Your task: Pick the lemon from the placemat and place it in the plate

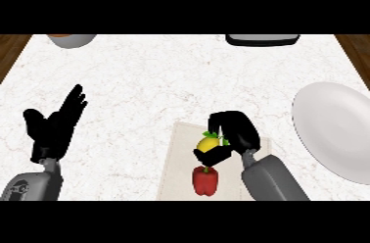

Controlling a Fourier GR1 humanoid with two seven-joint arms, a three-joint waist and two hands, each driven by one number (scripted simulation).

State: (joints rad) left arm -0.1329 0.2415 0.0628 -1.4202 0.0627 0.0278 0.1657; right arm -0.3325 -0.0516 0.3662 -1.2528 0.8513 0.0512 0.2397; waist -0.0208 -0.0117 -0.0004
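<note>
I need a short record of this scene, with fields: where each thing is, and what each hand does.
lemon: over the placemat, inside the right hand; cannot tell if lifted
right hand: curled round the lemon
left hand: open, resting at the left, fingers up
pepper: red, on the placemat, next to the lemon
plate: white, right of the placemat
task state: lemon not yet in the plate

White counter (159,75): placemat (179,178), plate (334,129), bowl (71,39), dark tray (262,39).
</note>
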